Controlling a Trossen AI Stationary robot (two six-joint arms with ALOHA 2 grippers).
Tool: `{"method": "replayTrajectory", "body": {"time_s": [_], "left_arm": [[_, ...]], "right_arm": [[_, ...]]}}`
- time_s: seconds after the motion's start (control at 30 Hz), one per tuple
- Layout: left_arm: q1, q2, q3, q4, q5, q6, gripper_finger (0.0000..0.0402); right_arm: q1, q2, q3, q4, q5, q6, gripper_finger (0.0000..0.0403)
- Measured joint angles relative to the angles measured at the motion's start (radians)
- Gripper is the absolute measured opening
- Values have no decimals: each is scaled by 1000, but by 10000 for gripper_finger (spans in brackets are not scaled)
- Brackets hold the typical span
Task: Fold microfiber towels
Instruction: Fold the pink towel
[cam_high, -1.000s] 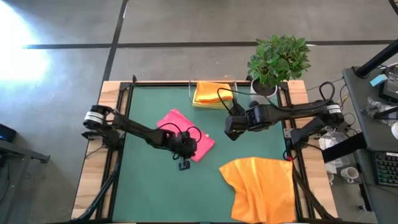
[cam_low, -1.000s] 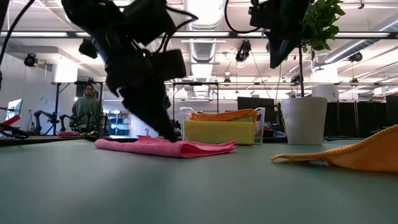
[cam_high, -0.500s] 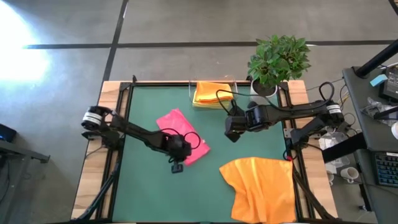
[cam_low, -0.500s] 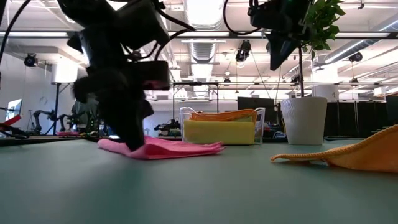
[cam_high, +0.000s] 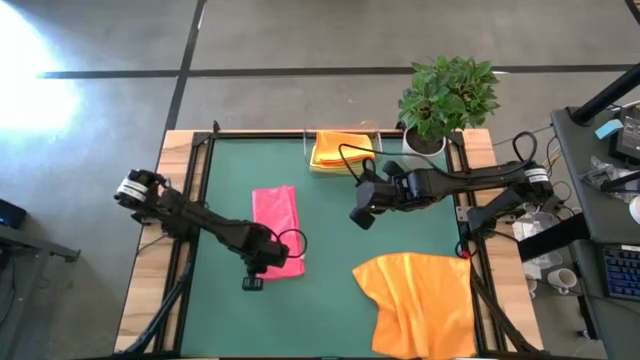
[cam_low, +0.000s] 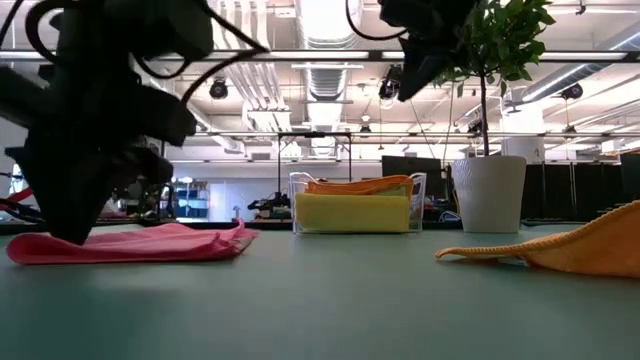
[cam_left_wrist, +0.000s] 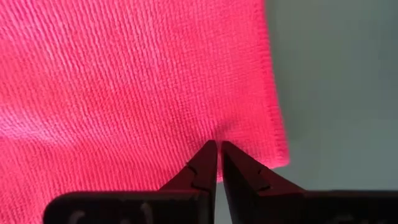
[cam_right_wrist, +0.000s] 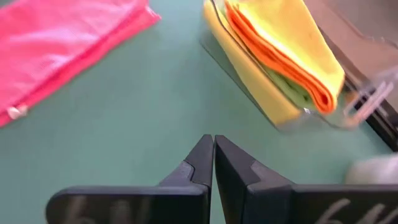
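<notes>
A pink microfiber towel (cam_high: 275, 222), folded into a long strip, lies flat on the green mat (cam_high: 330, 250), running from far to near. My left gripper (cam_high: 267, 262) stands shut on the strip's near end, pointing steeply down. My right gripper (cam_high: 360, 215) hangs shut above the middle of the mat and touches nothing. An orange towel (cam_high: 420, 300) lies spread and rumpled at the near right. Folded yellow, orange and green towels (cam_right_wrist: 280, 56) are stacked in a clear bin (cam_high: 340, 150) at the far edge. My left gripper presses its shut fingertips (cam_left_wrist: 208, 158) down on the pink towel's top, close to a corner at its near end (cam_left_wrist: 249, 134). The fingers come from above, slightly slanted. A small pucker (cam_left_wrist: 219, 127) runs out from the tips. Whether any cloth is nipped between them, I cannot tell.
A potted plant (cam_high: 447, 95) stands at the far right corner beside the bin. Bare mat lies between the pink towel and the orange one. A wooden border and black rails frame the mat (cam_high: 190, 200).
My left gripper has gone toward the table's left and near edges and tipped to point more steeply down. The pink towel has slid left along the mat with it and turned from a slant to lie far-to-near. My right gripper has tipped a little in place.
</notes>
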Motion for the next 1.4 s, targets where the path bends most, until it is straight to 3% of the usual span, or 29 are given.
{"method": "replayTrajectory", "body": {"time_s": [0.3, 0.53, 0.77, 0.93, 1.07, 1.2, 1.4], "left_arm": [[-4, -25, 45, -82, -9, 8, 18], [-4, -27, 106, -273, -17, 86, 91], [-17, -39, 113, -462, -16, 35, 150], [-88, -110, 105, -391, -28, -32, 155], [-166, -182, 73, -281, -127, -145, 156], [-232, -216, 39, -215, -199, -253, 156], [-286, -218, -28, -77, -205, -360, 156]], "right_arm": [[0, 0, 0, 93, -2, -62, 9], [2, 0, 2, 111, -78, -80, 16], [2, 8, 2, 170, -211, -156, 68], [3, 64, 0, 254, -345, -332, 104], [10, 138, 0, 352, -433, -489, 119], [32, 221, -1, 486, -477, -653, 126], [58, 331, 9, 650, -564, -783, 125]]}}
